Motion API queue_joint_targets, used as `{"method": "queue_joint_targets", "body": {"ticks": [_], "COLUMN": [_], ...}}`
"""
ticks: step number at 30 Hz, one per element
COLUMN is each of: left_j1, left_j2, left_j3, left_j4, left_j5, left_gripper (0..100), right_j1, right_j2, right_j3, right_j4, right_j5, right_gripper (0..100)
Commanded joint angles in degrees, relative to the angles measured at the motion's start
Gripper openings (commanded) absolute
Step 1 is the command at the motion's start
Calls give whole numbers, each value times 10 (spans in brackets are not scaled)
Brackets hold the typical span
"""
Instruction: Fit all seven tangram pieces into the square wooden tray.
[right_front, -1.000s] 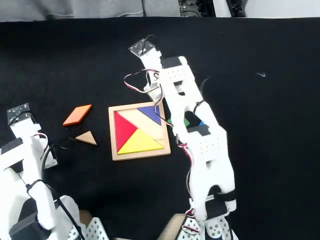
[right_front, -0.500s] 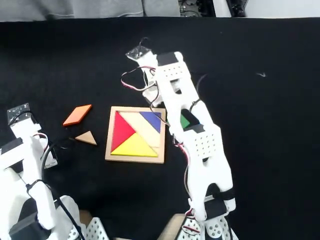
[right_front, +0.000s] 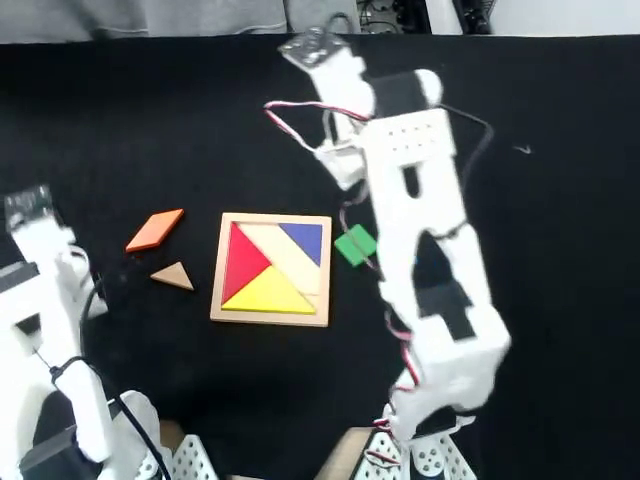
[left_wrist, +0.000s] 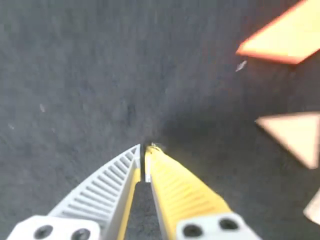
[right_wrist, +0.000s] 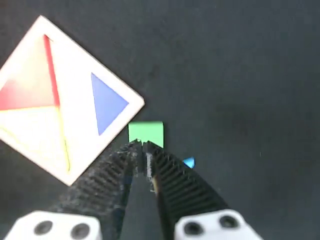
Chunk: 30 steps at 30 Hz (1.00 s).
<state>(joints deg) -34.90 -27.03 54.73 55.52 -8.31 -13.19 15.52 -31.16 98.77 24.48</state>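
The green square (right_front: 354, 245) lies on the table just beside the wooden tray's (right_front: 270, 319) right edge. The right gripper (right_wrist: 145, 146), fingers pressed together and empty, points at it, tips well above it. The left gripper (left_wrist: 145, 148), also closed, sits well apart.

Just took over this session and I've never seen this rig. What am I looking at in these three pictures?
The white left arm and right arm stand at a black table. One picture looks down from above; the other two come from a camera on each arm's wrist, looking along its tool. The left tool and right tool are shut, holding nothing. The wooden tray holds a red piece, a yellow piece and a blue piece. On the table lie a green square, an orange parallelogram and a tan triangle.
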Motion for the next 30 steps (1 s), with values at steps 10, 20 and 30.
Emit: {"method": "queue_joint_targets", "body": {"ticks": [10, 20, 30], "left_j1": [121, 199, 240], "left_j2": [-16, 171, 270], "left_j3": [-326, -370, -434], "left_j4": [188, 172, 156], "left_j5": [-61, -73, -59], "left_gripper": [191, 210, 248], "right_j1": [-14, -14, -16], "right_j2": [-346, -419, -419], "right_j3": [652, 802, 851], "right_j4": [-322, -402, -473], "right_j5": [-92, -110, -105], "right_gripper": [11, 11, 11]}}
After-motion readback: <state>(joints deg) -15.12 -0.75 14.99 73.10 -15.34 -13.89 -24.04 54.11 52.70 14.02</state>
